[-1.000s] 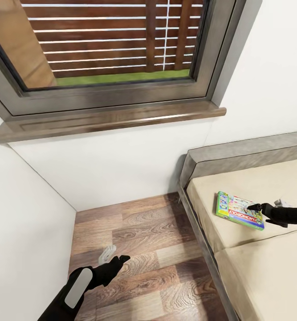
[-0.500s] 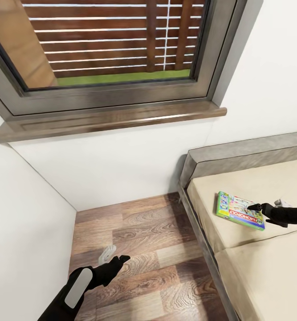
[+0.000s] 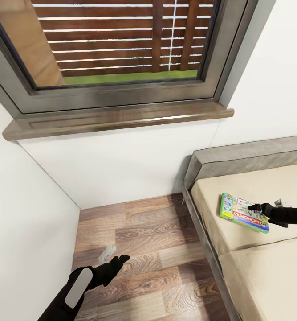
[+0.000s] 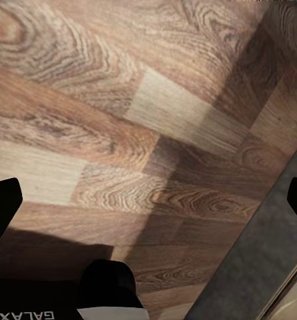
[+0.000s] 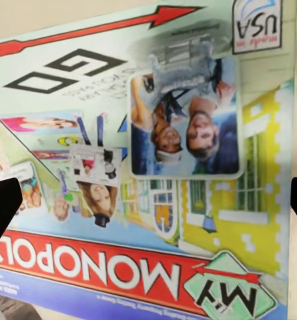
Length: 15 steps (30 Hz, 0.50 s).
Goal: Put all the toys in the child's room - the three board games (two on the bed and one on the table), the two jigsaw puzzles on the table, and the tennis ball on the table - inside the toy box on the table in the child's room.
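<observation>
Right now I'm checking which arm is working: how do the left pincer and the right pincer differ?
The left pincer hangs over the bare wood floor, while the right pincer reaches over the bed. The left pincer faces planks and the grey edge of the bed frame; the right pincer faces the Monopoly box up close. Both stand open and hold nothing.

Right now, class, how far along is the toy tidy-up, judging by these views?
Nothing looks packed yet. The Monopoly board game lies flat on the bed. In hand: the right gripper hovers open over the game, fingers apart, not gripping. The left gripper hangs open above the floor. Left: grasping and carrying.
</observation>
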Motion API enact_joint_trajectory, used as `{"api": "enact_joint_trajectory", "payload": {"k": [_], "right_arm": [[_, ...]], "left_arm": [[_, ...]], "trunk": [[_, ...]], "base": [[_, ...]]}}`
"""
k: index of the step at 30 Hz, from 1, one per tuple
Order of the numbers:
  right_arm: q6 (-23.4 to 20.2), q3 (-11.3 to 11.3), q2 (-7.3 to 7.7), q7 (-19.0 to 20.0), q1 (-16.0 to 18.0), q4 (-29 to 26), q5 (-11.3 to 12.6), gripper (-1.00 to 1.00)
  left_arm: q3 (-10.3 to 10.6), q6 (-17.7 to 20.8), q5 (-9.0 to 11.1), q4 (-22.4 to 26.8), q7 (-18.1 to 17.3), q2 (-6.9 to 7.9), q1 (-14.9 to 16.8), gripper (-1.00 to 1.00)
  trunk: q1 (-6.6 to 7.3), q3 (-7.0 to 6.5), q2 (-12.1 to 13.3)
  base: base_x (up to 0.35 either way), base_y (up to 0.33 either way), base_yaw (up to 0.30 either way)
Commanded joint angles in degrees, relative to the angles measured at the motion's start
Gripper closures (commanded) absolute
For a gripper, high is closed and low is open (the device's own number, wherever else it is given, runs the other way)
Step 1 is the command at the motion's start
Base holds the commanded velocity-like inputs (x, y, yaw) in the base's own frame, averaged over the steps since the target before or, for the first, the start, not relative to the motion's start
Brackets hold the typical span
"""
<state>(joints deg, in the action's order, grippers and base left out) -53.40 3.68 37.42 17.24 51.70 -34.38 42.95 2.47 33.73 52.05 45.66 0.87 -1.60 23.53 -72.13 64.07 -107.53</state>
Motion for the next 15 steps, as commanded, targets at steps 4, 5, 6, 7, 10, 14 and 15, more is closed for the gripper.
{"api": "enact_joint_trajectory", "payload": {"k": [4, 5, 6, 7, 10, 14, 15], "right_arm": [[-0.03, 0.2, 0.04, 0.63, 0.02, 0.01, -0.46, -1.0], [-0.03, 0.2, 0.04, 0.65, 0.01, 0.01, -0.45, -1.0], [-0.03, 0.2, 0.04, 0.65, 0.01, 0.01, -0.45, -1.0], [-0.03, 0.2, 0.03, 0.65, 0.01, 0.01, -0.44, -1.0], [-0.03, 0.2, 0.03, 0.67, 0.01, 0.01, -0.43, -1.0], [-0.04, 0.19, 0.02, 0.68, -0.01, 0.01, -0.43, -1.0], [-0.04, 0.19, 0.02, 0.68, -0.01, 0.01, -0.43, -1.0]], "left_arm": [[0.0, 0.2, 0.19, 0.04, 0.09, -0.04, 0.02, -1.0], [0.0, 0.2, 0.19, 0.04, 0.09, -0.04, 0.02, -1.0], [0.0, 0.2, 0.19, 0.04, 0.09, -0.04, 0.02, -1.0], [0.0, 0.2, 0.18, 0.05, 0.09, -0.05, 0.0, -1.0], [-0.01, 0.2, 0.17, 0.03, 0.09, -0.06, 0.0, -1.0], [-0.01, 0.2, 0.19, 0.03, 0.09, -0.06, 0.01, -1.0], [-0.01, 0.2, 0.19, 0.03, 0.09, -0.06, 0.01, -1.0]], "trunk": [[0.01, 0.04, -0.02], [0.01, 0.04, -0.02], [0.01, 0.04, -0.02], [0.01, 0.04, -0.02], [0.01, 0.04, -0.02], [0.01, 0.04, -0.02], [0.01, 0.04, -0.02]], "base": [[0.0, 0.0, 0.03], [0.0, 0.0, 0.019], [0.0, 0.0, 0.019], [0.0, 0.0, 0.015], [0.0, 0.0, 0.011], [0.0, 0.0, 0.007], [0.0, 0.0, 0.005]]}}
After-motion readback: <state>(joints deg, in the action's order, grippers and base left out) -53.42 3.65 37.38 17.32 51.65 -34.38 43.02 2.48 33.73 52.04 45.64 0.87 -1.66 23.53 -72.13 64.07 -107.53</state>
